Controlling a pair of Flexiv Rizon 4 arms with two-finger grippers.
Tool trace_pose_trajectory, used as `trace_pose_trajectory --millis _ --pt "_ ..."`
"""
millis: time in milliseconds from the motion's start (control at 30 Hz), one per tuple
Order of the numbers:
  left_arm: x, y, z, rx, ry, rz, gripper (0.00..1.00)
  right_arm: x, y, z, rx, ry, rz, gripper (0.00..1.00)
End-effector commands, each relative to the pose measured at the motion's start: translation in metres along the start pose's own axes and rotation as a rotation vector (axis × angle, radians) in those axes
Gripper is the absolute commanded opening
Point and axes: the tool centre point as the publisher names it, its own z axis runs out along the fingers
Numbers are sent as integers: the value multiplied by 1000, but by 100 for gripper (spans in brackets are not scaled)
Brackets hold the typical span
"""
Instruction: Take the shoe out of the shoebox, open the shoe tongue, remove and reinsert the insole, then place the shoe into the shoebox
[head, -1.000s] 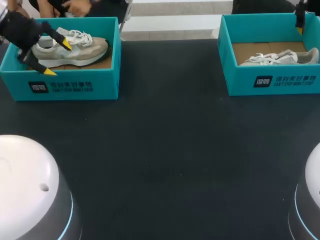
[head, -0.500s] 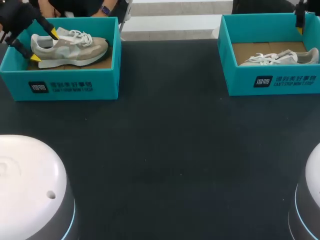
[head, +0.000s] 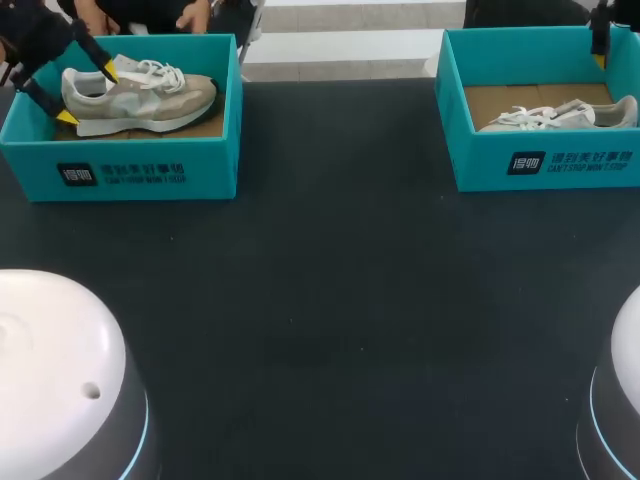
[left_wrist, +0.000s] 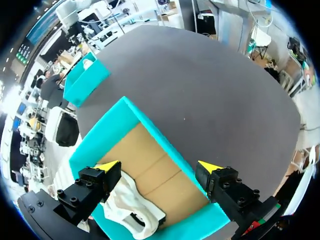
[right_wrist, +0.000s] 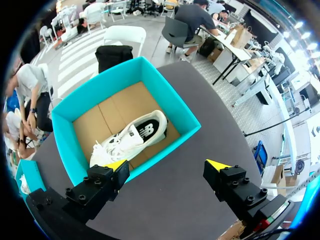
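Note:
A beige and white sneaker (head: 140, 95) lies in the teal shoebox (head: 140, 170) at the table's far left. My left gripper (head: 88, 93) hangs open over the shoe's heel end, one yellow tip on each side of it. In the left wrist view the gripper (left_wrist: 159, 166) is open above the box's cardboard floor, and the white heel (left_wrist: 131, 210) shows by one finger. A white sneaker (head: 560, 115) lies in a second teal box (head: 540, 165) at the far right. My right gripper (right_wrist: 167, 164) is open above that box's near wall (right_wrist: 70, 155), with the shoe (right_wrist: 131, 140) ahead of it.
The dark table mat (head: 340, 300) stretches between the two boxes. In the left wrist view the right-hand box (left_wrist: 85, 80) is visible far ahead across the mat. My right gripper (head: 600, 45) barely shows at the far right corner in the head view.
My left gripper has moved back and to the left, from over the box's front wall to the shoe's heel end. The right arm and both shoes have stayed put.

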Motion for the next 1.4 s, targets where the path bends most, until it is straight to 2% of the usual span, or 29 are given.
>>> trace_pose_trajectory --millis 33,67,100,133,233,333,1000,1033,1067,1400 --pt "-13 33 -5 -35 145 377 100 -1 -1 0 -1 2 0 100" --pt "-16 48 -9 -79 154 462 100 -1 -1 0 -1 2 0 100" --pt "-16 48 -9 -79 154 462 100 -1 -1 0 -1 2 0 100" --pt "-14 62 -16 -88 156 599 100 -1 -1 0 -1 2 0 100" --pt "-3 84 -23 -141 163 903 100 -1 -1 0 -1 2 0 100" --pt "-5 104 -28 -214 222 1029 100 -1 -1 0 -1 2 0 100" --pt "-5 104 -28 -214 222 1029 100 -1 -1 0 -1 2 0 100" --pt "-7 107 -25 -224 220 1021 100 -1 -1 0 -1 2 0 100" --pt "-10 110 -23 -266 232 1026 100 -1 -1 0 -1 2 0 100" --pt "-46 155 -17 -339 216 897 100 -1 -1 0 -1 2 0 100"
